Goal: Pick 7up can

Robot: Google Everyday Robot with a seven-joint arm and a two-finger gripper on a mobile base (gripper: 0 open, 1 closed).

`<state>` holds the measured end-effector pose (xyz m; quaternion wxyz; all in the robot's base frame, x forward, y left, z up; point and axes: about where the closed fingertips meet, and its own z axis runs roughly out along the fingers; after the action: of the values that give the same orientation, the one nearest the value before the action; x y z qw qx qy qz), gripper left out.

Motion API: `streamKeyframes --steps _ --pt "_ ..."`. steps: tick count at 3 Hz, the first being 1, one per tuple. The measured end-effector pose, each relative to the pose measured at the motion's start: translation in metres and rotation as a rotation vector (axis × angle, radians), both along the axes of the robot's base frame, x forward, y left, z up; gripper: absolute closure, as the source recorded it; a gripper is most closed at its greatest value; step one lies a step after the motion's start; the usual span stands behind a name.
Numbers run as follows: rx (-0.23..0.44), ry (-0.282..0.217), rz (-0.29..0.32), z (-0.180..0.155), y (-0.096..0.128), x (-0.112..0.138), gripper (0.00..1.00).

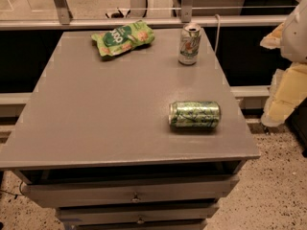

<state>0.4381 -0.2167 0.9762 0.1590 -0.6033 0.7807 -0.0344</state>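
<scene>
The 7up can, pale silver-white with green markings and a silver top, stands upright near the back right corner of the grey table. My gripper, white and cream, hangs at the right edge of the view. It is off the table's right side, level with the table's middle, well apart from the can, and holds nothing that I can see.
An all-green patterned can lies on its side near the table's front right. A green snack bag lies at the back, left of the 7up can. Drawers sit under the table top. A rail and glass wall run behind the table.
</scene>
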Motion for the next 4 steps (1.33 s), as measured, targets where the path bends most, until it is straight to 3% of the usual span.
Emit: streamKeyframes --steps 2,3,4 --pt "0.018 -0.005 0.004 0.0 0.001 0.002 0.0" --pt "0.114 -0.003 -0.041 -0.017 0.003 0.033 0.0" --pt "0.251 -0.007 -0.114 -0.048 0.001 0.096 0.0"
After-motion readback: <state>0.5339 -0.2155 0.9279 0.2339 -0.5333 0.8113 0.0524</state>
